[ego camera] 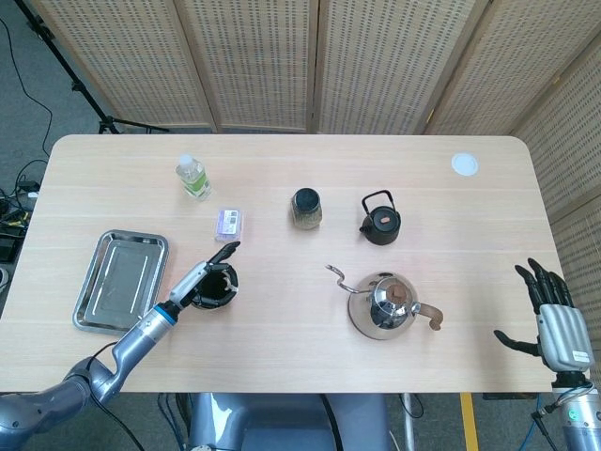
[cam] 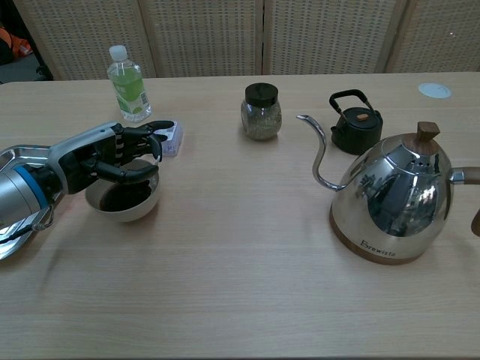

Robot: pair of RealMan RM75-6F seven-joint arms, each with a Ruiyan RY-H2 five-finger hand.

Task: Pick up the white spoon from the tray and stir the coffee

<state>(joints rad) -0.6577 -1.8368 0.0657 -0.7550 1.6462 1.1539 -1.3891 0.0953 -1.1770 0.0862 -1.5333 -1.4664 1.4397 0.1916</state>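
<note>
A: Status, near side first?

B: Right hand (ego camera: 554, 324) hangs off the near right edge of the tabletop (cam: 247, 285), fingers spread, holding nothing. Left hand (cam: 105, 156) is curled over the cup (cam: 129, 208), near left, fingers across the rim and thumb tucked under them.

A: Does it have the white spoon?

B: Can't tell. Only a white piece of the spoon is visible, in the head view. It doesn't show in the tray (ego camera: 122, 277), left of the cup; it's under the fingers, in or over the coffee (cam: 120, 199).

A: Handling notes?

B: Judging by type, it's light, stiff and smooth, so it'll slip or twist in a loose pinch. Take it high on the handle, thumb against fingers, bowl end down. Keep the stir small, because the cup looks light enough to slide or slop.

A: Anything in the way?

B: The steel kettle (cam: 397, 199) sits right, well apart. Further back are the jar (cam: 262, 111) and the black teapot (cam: 355, 127). The bottle (cam: 129, 82) stands far left, behind the cup.
</note>
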